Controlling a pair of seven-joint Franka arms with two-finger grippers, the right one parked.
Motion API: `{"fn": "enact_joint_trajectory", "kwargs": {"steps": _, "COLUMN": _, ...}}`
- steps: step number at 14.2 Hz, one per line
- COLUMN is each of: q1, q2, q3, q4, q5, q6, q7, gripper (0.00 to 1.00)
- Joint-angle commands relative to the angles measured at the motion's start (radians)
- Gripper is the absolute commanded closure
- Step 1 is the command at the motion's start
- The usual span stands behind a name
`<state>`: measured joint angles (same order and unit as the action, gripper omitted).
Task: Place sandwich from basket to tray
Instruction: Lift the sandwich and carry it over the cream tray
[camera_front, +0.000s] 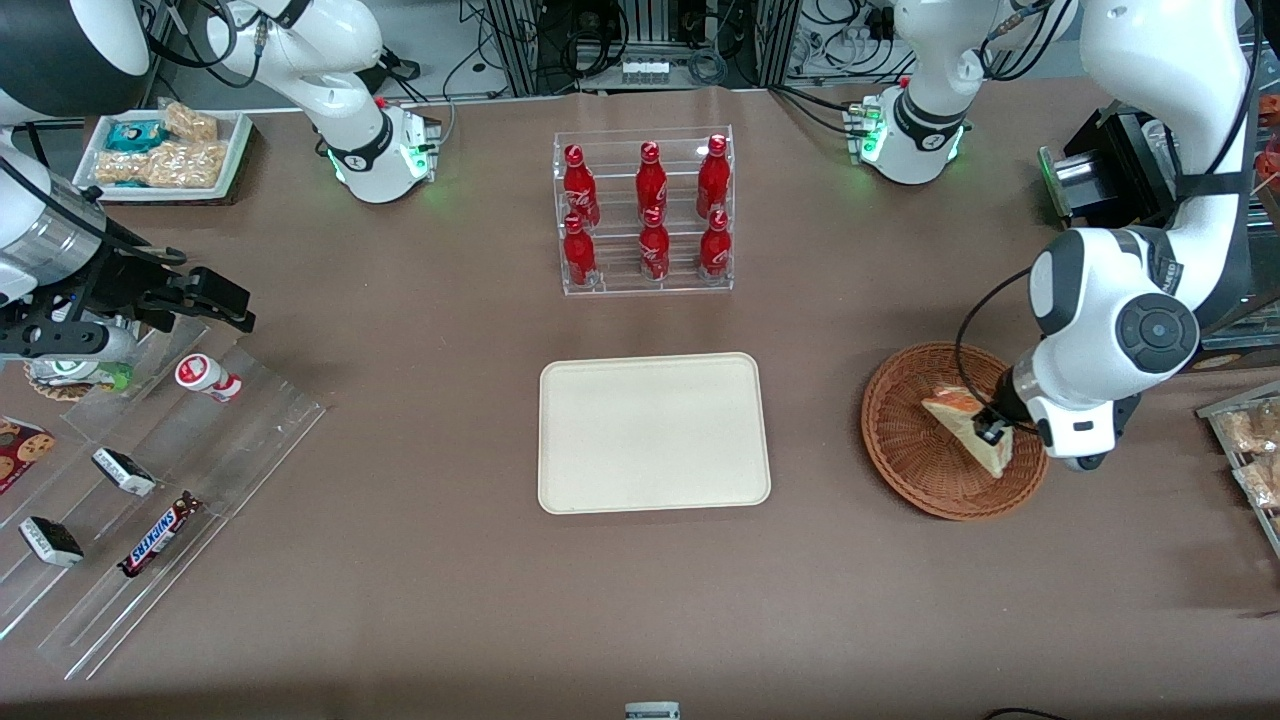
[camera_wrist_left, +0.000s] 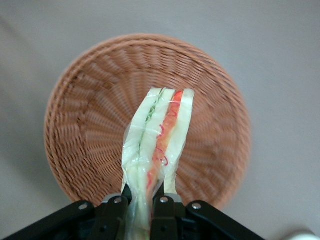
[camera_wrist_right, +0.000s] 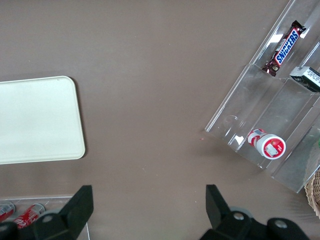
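1. Gripper (camera_front: 993, 432): over the basket (camera_front: 915, 462), jaws pinching the sandwich (camera_front: 968, 418).
2. Sandwich (camera_wrist_left: 159, 145): wrapped wedge, held above the basket's (camera_wrist_left: 90, 115) weave.
3. Tray (camera_front: 654, 432): on the table, well apart from the basket, toward the parked arm.

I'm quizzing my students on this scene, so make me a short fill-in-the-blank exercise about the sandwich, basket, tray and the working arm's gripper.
1. The gripper is shut on the ____.
2. The sandwich is over the round woven ____.
3. The cream tray holds ____ items.
4. The rack farther from the front camera than the tray holds ____ red bottles.

Missing words: sandwich; basket; no; six
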<state>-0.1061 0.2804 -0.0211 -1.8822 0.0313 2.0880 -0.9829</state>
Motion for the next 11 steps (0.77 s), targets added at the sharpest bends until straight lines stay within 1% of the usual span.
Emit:
{"fn": "enact_joint_trajectory", "kwargs": {"steps": 1, "q1": -0.085, "q2": 0.029, "q3": -0.019, "q4": 0.041, "q5": -0.008, "q6": 0.009, "q7": 0.012, "gripper": 0.94}}
{"fn": "enact_joint_trajectory", "kwargs": {"steps": 3, "q1": -0.142, "q2": 0.048, "q3": -0.057, "q4": 0.057, "q5": -0.022, "q6": 0.070, "q7": 0.030, "gripper": 0.92}}
{"fn": "enact_joint_trajectory", "kwargs": {"steps": 5, "q1": -0.225, "q2": 0.098, "q3": -0.068, "q4": 0.095, "q5": -0.016, "q6": 0.134, "q7": 0.032, "gripper": 0.91}}
{"fn": "enact_joint_trajectory", "kwargs": {"steps": 7, "q1": -0.309, "q2": 0.192, "q3": -0.068, "q4": 0.193, "q5": -0.001, "q6": 0.159, "q7": 0.042, "gripper": 0.91}}
{"fn": "enact_joint_trajectory", "kwargs": {"steps": 9, "q1": -0.400, "q2": 0.275, "q3": -0.068, "q4": 0.289, "q5": 0.050, "q6": 0.159, "q7": 0.058, "gripper": 0.92}}
{"fn": "enact_joint_trajectory", "kwargs": {"steps": 11, "q1": -0.467, "q2": 0.339, "q3": -0.068, "q4": 0.356, "q5": 0.056, "q6": 0.161, "q7": 0.065, "gripper": 0.92}}
